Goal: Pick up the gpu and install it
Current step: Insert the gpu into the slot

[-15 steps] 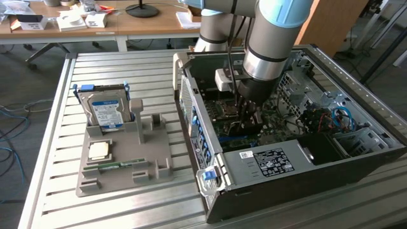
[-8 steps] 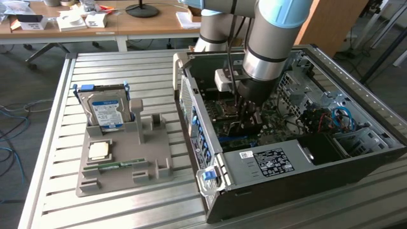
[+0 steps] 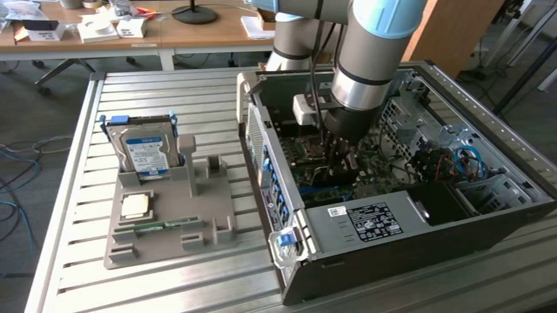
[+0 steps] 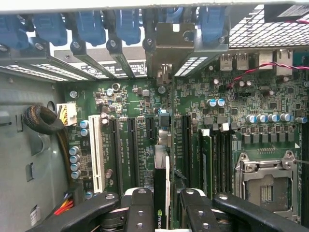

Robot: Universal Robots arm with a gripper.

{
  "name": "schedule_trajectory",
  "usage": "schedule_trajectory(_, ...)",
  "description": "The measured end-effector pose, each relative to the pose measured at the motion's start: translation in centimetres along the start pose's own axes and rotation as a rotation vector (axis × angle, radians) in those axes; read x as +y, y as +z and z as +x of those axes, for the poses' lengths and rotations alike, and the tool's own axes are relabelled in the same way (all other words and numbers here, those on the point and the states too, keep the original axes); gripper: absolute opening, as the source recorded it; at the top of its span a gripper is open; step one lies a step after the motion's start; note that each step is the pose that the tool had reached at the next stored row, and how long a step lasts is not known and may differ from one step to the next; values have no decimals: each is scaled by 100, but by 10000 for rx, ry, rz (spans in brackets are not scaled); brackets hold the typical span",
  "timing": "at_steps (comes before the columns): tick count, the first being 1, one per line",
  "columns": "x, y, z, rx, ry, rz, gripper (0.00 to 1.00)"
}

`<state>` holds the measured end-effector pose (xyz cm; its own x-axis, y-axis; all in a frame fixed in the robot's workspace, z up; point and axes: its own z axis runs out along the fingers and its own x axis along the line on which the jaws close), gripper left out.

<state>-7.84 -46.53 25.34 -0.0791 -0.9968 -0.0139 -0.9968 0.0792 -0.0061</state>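
Observation:
The gpu (image 4: 160, 186) shows edge-on in the wrist view as a thin dark card with a green logo, standing upright over the motherboard (image 4: 130, 96) slots. My gripper (image 4: 164, 195) is shut on it, one black finger (image 4: 140, 208) on each side. A silvery bracket (image 4: 171, 36) sits in line with the card at the case's rear wall among blue slot latches. I cannot tell whether the card's edge is down in its slot. In the exterior view, the gripper (image 3: 335, 160) reaches deep into the open computer case (image 3: 374, 222).
On the exterior view's left, a grey holder (image 3: 209, 228) carries a blue-labelled hard drive (image 3: 146, 153), a square chip (image 3: 135, 207) and a green memory stick (image 3: 156, 226). Memory slots (image 4: 217, 150) and an empty processor socket (image 4: 265, 181) lie beside the card. Cables (image 3: 452, 163) crowd the case's far side.

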Motion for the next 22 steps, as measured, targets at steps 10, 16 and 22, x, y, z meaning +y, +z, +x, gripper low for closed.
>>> schedule_trajectory(10,14,16,0,2,-1,1,26)
schedule_trajectory(16,14,17,0,0,-1,1,26)
schedule_trajectory(22,15,17,-11,-7,0,3,26)
